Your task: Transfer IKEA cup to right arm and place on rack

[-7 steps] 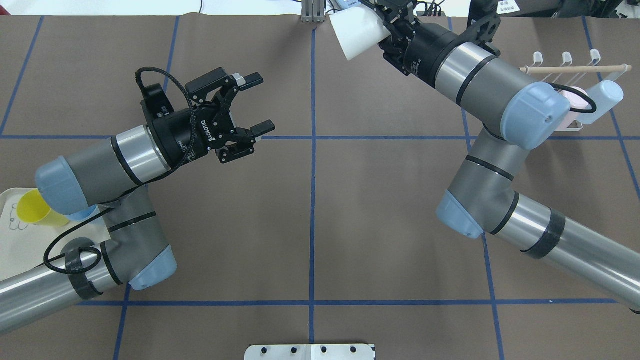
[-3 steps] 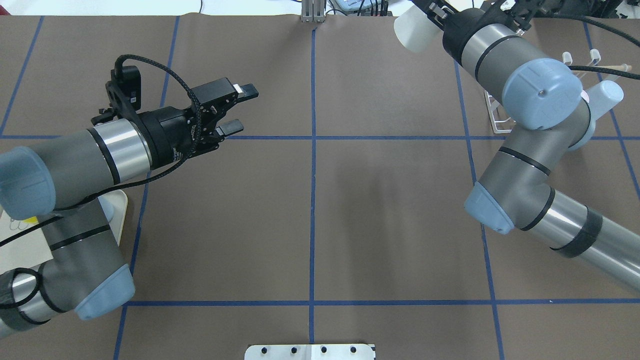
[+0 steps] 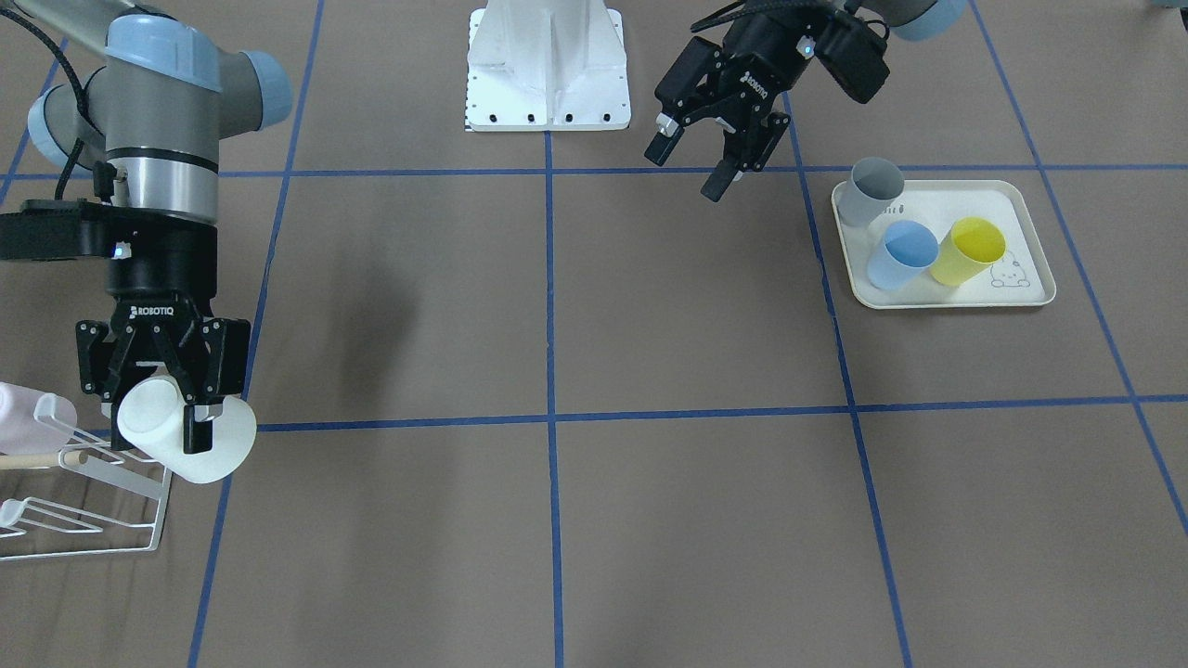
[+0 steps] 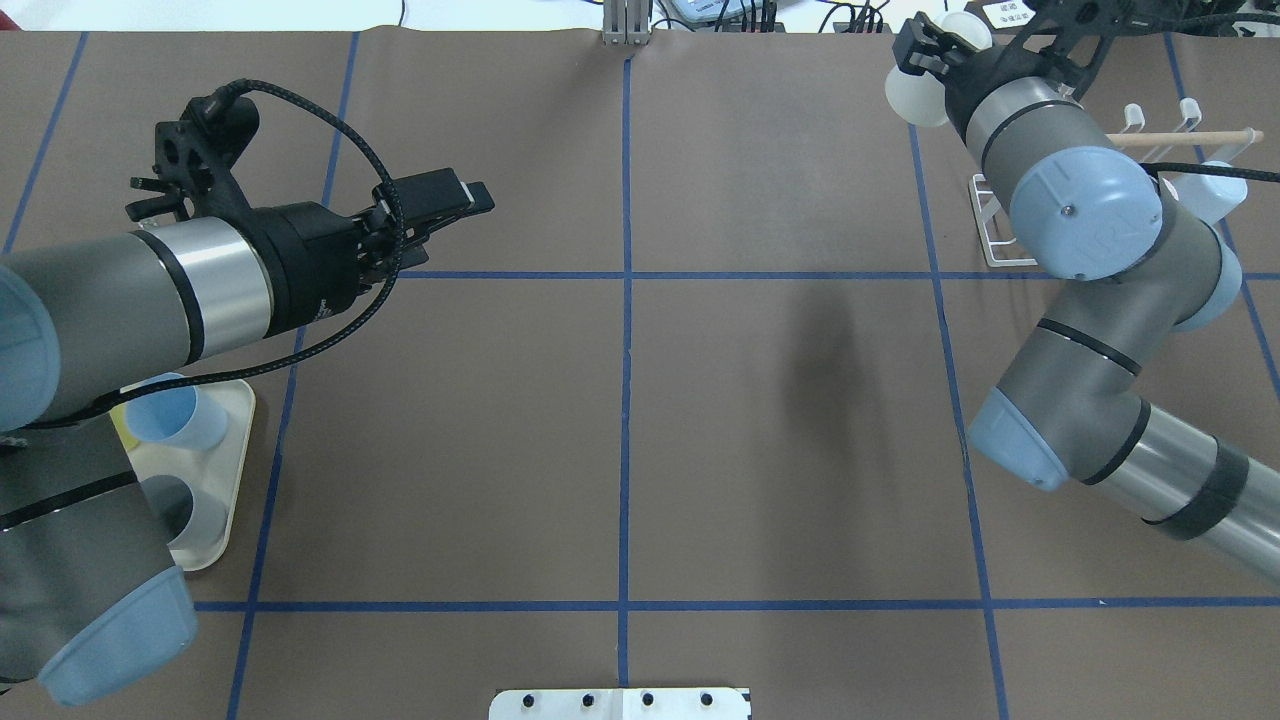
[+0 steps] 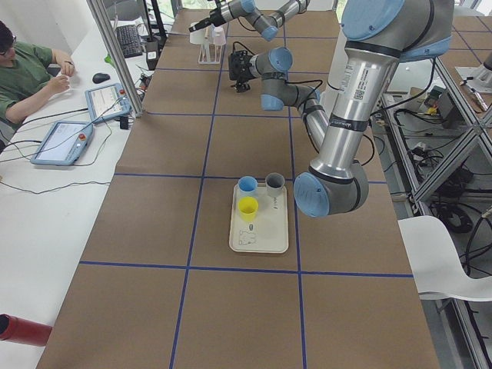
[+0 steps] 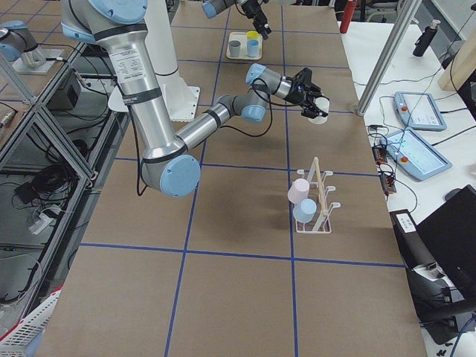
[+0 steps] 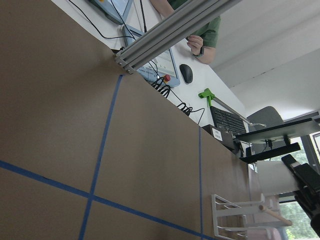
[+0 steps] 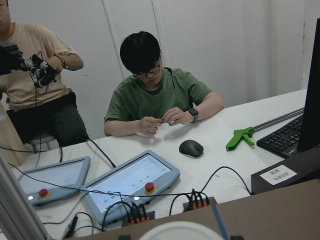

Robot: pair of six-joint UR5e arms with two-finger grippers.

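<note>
Overhead exterior: white cup being swung from worktop's far middle towards rack, pinched in right end effector. Left end effector being drawn back, spread, empty. Handover judged done; hanging remaining.

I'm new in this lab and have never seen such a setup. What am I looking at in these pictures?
A two-armed robot stands at a brown-papered table with blue tape lines. Six cameras film one moment: one behind and above the robot, one facing it, one at each table end, one on each wrist. The right end effector grips a white cup near the wire rack, which carries a pink cup and a light-blue cup. The left end effector hangs open and empty near a cream tray holding a grey cup, a blue cup and a yellow cup. A person in green works at a nearby desk.
</note>
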